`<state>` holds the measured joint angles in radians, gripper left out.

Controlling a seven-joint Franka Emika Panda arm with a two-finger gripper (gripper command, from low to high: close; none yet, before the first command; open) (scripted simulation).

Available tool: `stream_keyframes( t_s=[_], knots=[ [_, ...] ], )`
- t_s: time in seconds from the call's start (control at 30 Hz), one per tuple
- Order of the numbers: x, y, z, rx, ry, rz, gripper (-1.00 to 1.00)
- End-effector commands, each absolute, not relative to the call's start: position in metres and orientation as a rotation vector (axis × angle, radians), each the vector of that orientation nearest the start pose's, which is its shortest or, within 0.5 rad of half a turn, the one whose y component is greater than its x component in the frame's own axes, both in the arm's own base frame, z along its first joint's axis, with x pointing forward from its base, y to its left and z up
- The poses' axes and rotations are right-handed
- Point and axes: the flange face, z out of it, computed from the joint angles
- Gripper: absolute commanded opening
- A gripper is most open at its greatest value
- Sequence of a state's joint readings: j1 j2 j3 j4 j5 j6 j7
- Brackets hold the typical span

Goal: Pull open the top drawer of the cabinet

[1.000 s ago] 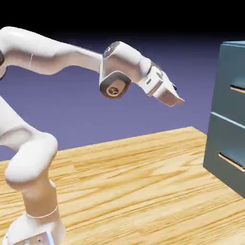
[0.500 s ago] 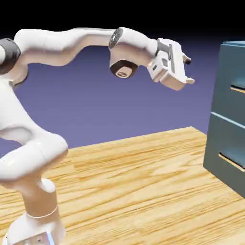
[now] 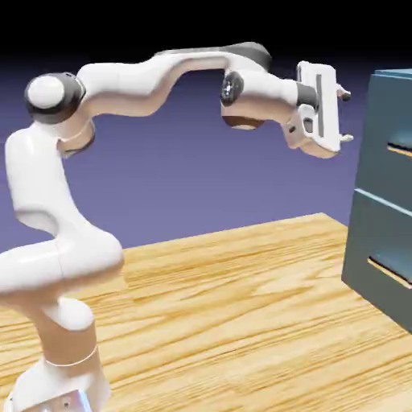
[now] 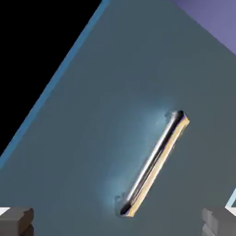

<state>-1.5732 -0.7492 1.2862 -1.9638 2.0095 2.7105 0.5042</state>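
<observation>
Gripper [image 3: 344, 117] of the white jointed robot arm [image 3: 137, 76] has swung up and to the right over the last second in the exterior view, from a low, downward-tilted pose over the pale wood-grain table [image 3: 241, 314] to a level one whose fingers point at the tall slate-blue boxy cabinet [image 3: 385, 193]; its two jaws stand apart, one above the other, holding nothing. It now hangs near the cabinet's face but short of it, with a gap of backdrop between. The top drawer [image 3: 389, 137], the upper flat slate-blue front, sits flush and shut, its thin tan bar handle [image 3: 398, 150] at about the gripper's height, and the matching lower drawer front [image 3: 385, 257] lies well below. In the hand view, the drawer front [image 4: 92, 138] fills most of the picture and the tan bar handle [image 4: 154, 164] runs slantwise across it, a little right of centre, between the two grey fingertips [image 4: 16, 220] at the bottom corners, untouched. That suggests the swing has largely lined the hand up; my judgement is that the wrist wants a roll so the jaws straddle the bar, then a straight advance before any closing or pulling.
</observation>
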Motion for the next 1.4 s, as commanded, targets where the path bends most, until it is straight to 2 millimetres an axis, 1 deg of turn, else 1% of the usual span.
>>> stream_keyframes(
  t_s=[0.0,0.23,0.5,0.53,0.63,0.77,0.8,0.83,1.0,1.37],
  knots=[
    [0.562,-0.022,0.593,-1.060,1.537,-0.920,0.00],
    [0.614,-0.033,0.551,-0.871,1.517,-0.780,0.00],
    [0.668,-0.060,0.495,-0.615,1.482,-0.613,0.00],
    [0.668,-0.060,0.495,-0.615,1.482,-0.613,0.00],
    [0.691,-0.059,0.498,-0.616,1.479,-0.617,0.00],
    [0.718,-0.059,0.495,-0.615,1.482,-0.613,0.00],
    [0.718,-0.059,0.495,-0.615,1.482,-0.613,-1.00],
    [0.718,-0.059,0.495,-0.615,1.482,-0.613,-1.00],
    [0.682,-0.060,0.495,-0.615,1.482,-0.613,-1.00],
    [0.588,-0.060,0.495,-0.615,1.482,-0.613,-1.00]
  ],
)
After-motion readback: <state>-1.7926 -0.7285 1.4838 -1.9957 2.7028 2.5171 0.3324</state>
